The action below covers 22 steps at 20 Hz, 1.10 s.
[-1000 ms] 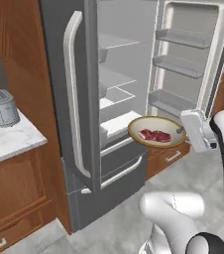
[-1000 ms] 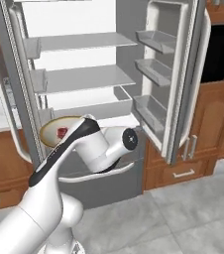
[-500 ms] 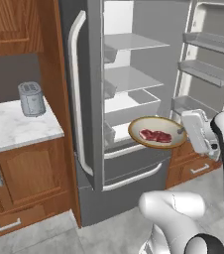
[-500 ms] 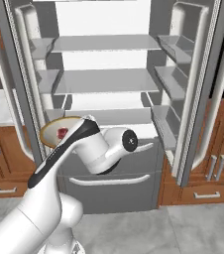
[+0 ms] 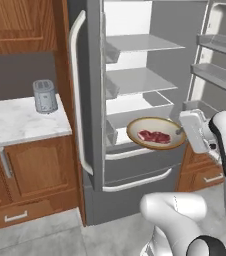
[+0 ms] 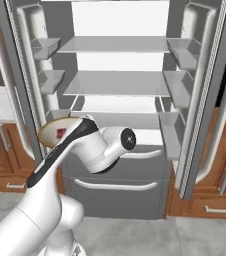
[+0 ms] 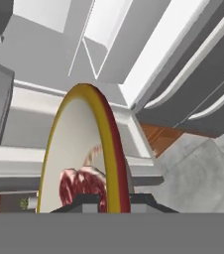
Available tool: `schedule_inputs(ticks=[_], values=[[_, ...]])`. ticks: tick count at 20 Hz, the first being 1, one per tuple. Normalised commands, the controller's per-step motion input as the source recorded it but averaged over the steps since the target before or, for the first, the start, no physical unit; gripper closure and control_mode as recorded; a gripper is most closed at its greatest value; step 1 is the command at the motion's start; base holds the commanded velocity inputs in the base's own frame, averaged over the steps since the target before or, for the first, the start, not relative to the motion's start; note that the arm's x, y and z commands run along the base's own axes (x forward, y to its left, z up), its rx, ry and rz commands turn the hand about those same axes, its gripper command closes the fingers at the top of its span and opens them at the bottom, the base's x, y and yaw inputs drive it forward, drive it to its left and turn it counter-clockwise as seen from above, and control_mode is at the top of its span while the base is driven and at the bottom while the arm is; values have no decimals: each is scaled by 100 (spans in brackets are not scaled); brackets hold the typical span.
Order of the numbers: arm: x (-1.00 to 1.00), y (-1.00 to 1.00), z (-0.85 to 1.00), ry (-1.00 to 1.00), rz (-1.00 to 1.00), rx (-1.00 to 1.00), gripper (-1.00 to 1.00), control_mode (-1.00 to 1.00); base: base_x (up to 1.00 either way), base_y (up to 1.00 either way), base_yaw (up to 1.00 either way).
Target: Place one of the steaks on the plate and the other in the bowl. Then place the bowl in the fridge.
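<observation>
Clamped on the right rim of the tan bowl [image 5: 156, 134], the gripper [image 5: 181, 131] carries it level in the left base view, likely so the dark red steak [image 5: 154, 136] stays put. It hangs just in front of the open fridge [image 5: 135, 100], above the drawer fronts, with the lowest white shelf [image 5: 140, 104] bare behind it.

From the right base view, the bowl [image 6: 55, 131] peeks out left of the forearm; both doors stand wide, so the way in looks free.

Along the hand view, the bowl [image 7: 84, 154] is edge-on between the finger tips [image 7: 86, 202], steak [image 7: 82, 183] inside, shelf edges ahead.
</observation>
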Motion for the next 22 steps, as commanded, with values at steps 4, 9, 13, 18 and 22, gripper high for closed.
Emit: schedule_inputs(ticks=[4, 9, 13, 18, 22], values=[[0, 0, 0, 0, 0, 0, 100, 100, 19, -51, 6], [0, 0, 0, 0, 0, 0, 100, 100, 68, -15, 14], [0, 0, 0, 0, 0, 0, 100, 100, 79, -6, 13], [0, 0, 0, 0, 0, 0, 100, 100, 28, -45, 7], [0, 0, 0, 0, 0, 0, 100, 100, 11, -35, 5]])
